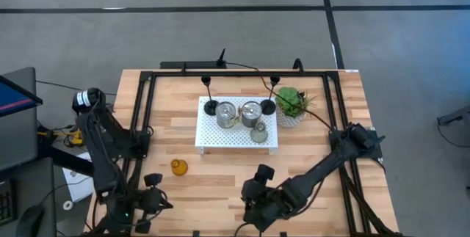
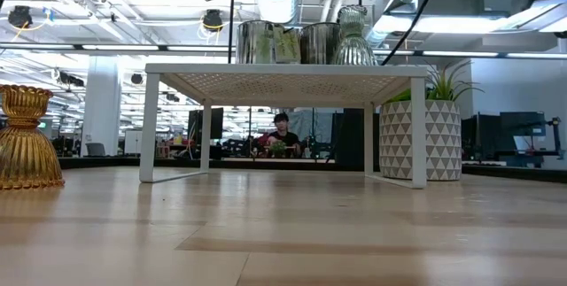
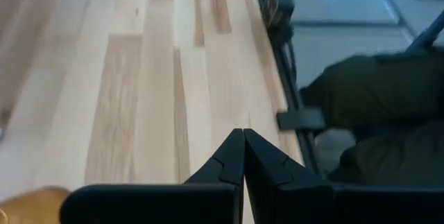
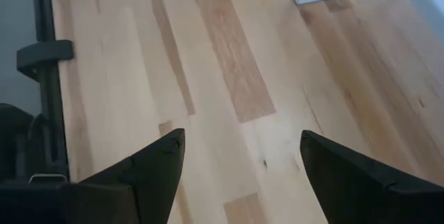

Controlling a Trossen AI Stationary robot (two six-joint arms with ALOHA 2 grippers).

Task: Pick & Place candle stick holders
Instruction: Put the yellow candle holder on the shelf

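Observation:
An amber glass holder (image 1: 179, 166) stands on its base on the wooden table, left of the tray's front; it also shows in the low view (image 2: 27, 140). On the white perforated tray (image 1: 213, 140) stand two silver cups (image 1: 225, 112) (image 1: 251, 111) and a grey-green holder (image 1: 258, 133). Two black holders (image 1: 211, 107) (image 1: 268, 106) stand at its far corners. My left gripper (image 3: 243, 156) is shut and holds nothing, near the table's front left (image 1: 156, 193). My right gripper (image 4: 243, 161) is open above bare wood near the front middle (image 1: 257, 180).
A green plant in a patterned pot (image 1: 291, 106) stands right of the tray. A black metal frame (image 1: 139, 112) runs along the table's edges. Bare wood lies between the tray's front and the near edge. A person sits in the room far behind (image 2: 283, 131).

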